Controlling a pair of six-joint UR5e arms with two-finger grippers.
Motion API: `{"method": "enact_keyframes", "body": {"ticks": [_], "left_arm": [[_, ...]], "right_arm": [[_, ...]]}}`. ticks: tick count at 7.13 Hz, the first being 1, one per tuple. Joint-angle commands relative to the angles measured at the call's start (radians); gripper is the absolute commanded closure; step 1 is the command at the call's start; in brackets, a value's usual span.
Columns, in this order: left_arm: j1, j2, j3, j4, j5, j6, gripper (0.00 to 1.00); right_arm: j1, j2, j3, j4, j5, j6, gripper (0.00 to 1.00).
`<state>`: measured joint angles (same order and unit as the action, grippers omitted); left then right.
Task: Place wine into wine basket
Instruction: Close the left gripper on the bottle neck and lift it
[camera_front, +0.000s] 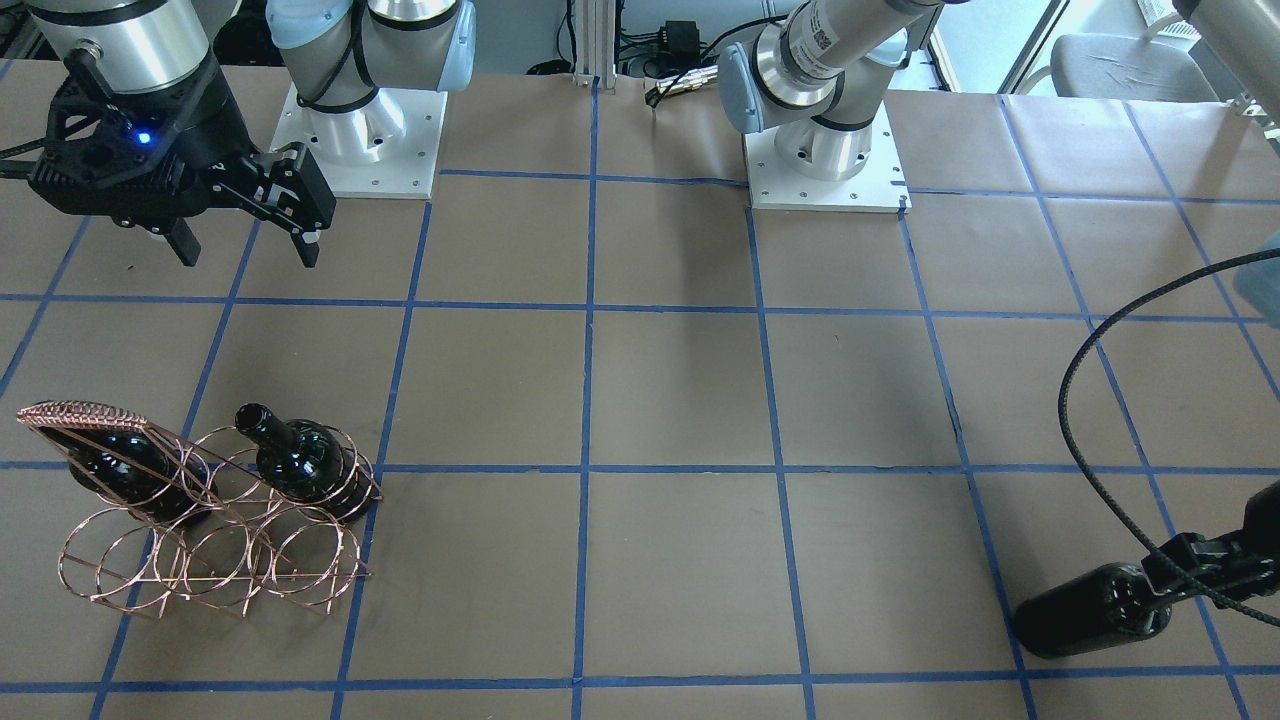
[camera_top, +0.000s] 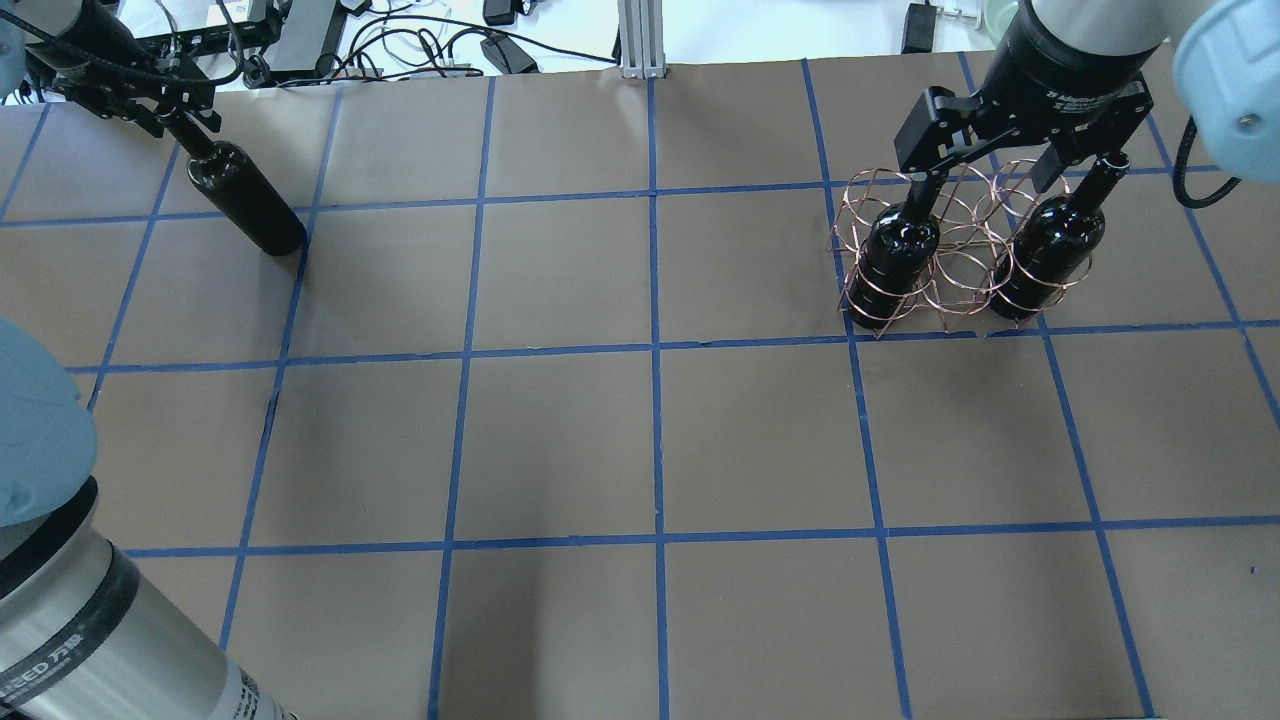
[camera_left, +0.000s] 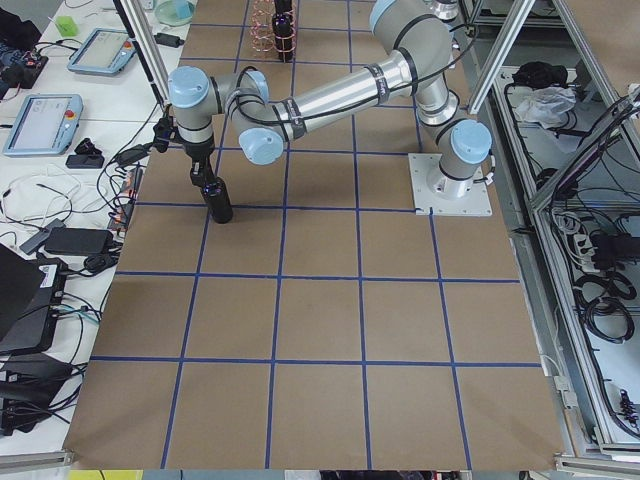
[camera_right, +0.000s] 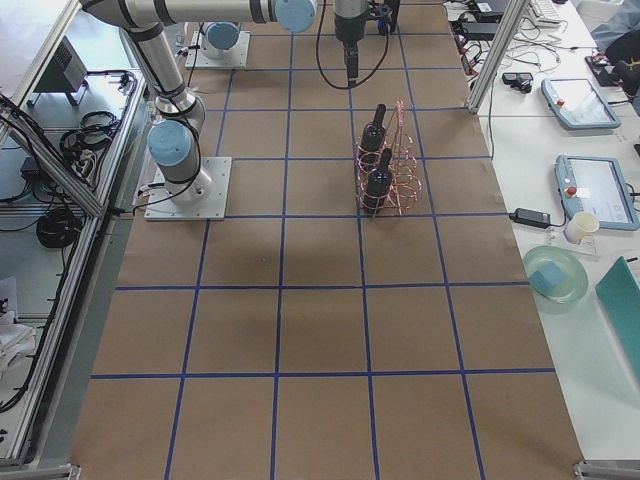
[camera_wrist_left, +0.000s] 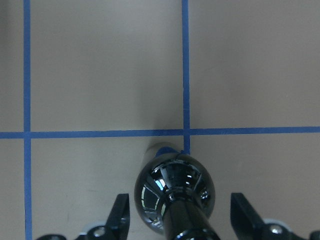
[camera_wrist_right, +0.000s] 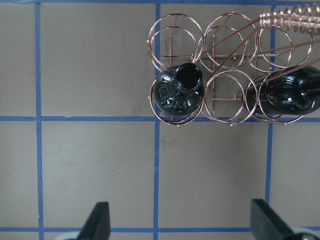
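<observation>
— Closest to the left wrist lens was the neck of the wine, running down between the fingers of the left gripper. Was it gripped?

— Not by that view. The fingers stood wide, with bare paper showing on each side of the neck. They straddled it without touching. The bottle was at the robot's far left on the table, well apart from the wine basket.

— So the grasp was the step in hand. How should it have gone?

— My judgement: the neck sat about midway between the fingers, so close squarely just under the lip and lift straight up. Glossy glass held by the neck would likely swing, so carry it slowly.

— And the target?

— A seated bottle filled one end ring of a row and a second bottle the other end. The ring between them and the whole other row were free. The right gripper hung above the basket, spread wide and holding nothing, so it would probably need to clear off first.

— What couldn't you read?

— The wine's base hid under its own shoulder, so I couldn't say whether it was standing or lifted. The front view cut the left gripper off at the edge, with a black cable across it. The basket's handle covered the second bottle's neck.
</observation>
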<state>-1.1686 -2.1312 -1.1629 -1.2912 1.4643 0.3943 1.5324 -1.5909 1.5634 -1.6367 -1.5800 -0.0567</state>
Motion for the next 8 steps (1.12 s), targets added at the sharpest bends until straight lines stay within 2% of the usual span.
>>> {"method": "enact_keyframes", "body": {"ticks": [1,4,5,6,7,8], "left_arm": [[0.000,0.005,-0.003,-0.035,0.007,0.000,0.28],[0.000,0.002,-0.001,-0.023,0.008,0.006,0.33],[0.000,0.001,-0.003,-0.025,0.004,0.003,0.64],[0.000,0.002,-0.003,-0.025,0.004,0.003,0.86],[0.000,0.007,-0.004,-0.028,0.004,0.003,1.00],[0.000,0.011,-0.006,-0.033,0.002,0.003,1.00]], "right_arm": [[0.000,0.000,0.001,-0.002,0.000,0.000,0.00],[0.000,0.000,0.001,-0.002,0.000,0.000,0.00],[0.000,0.000,0.003,-0.002,0.000,-0.002,0.00],[0.000,0.000,0.003,-0.005,0.000,0.000,0.00],[0.000,0.000,0.003,-0.005,0.002,0.000,0.00],[0.000,0.000,0.003,-0.005,0.002,0.000,0.00]]}}
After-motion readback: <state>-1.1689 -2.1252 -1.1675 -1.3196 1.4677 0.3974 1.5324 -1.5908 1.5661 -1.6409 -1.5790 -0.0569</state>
